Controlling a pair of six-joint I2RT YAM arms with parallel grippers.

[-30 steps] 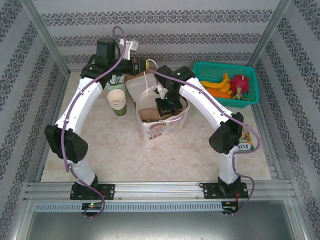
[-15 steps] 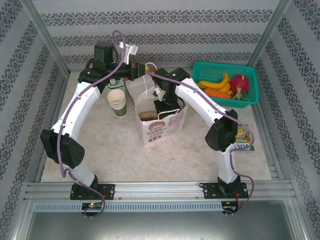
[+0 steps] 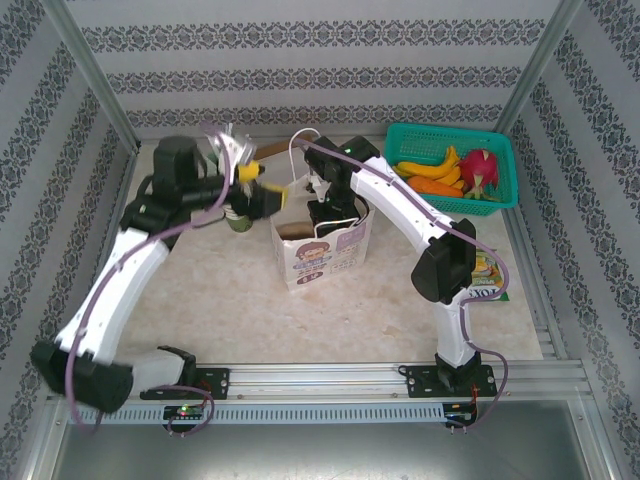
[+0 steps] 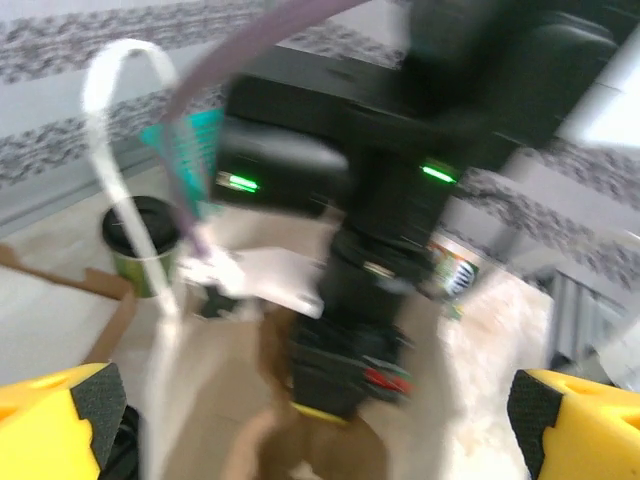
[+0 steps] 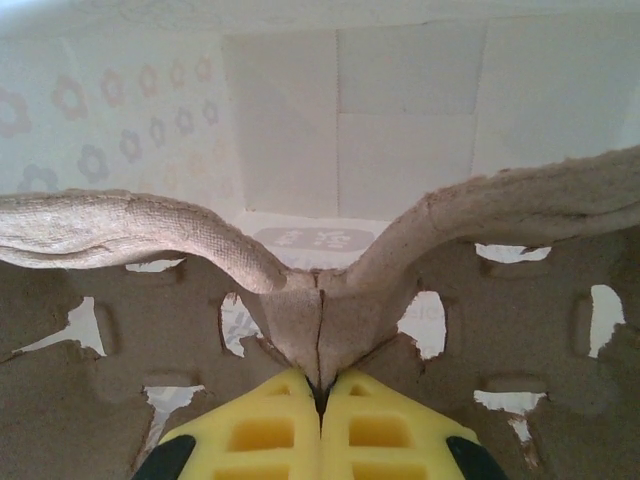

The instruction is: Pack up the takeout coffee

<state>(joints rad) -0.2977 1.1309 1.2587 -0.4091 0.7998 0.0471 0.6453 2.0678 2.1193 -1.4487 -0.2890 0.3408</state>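
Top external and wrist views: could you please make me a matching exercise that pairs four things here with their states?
Things:
1. left pincer
2. right pincer
3. takeout coffee
4. teal basket

States:
A. holds fruit
B. open
C. shut on the cardboard cup carrier
D. black lid on

Pairs: 1-B, 2-C, 3-D, 4-A
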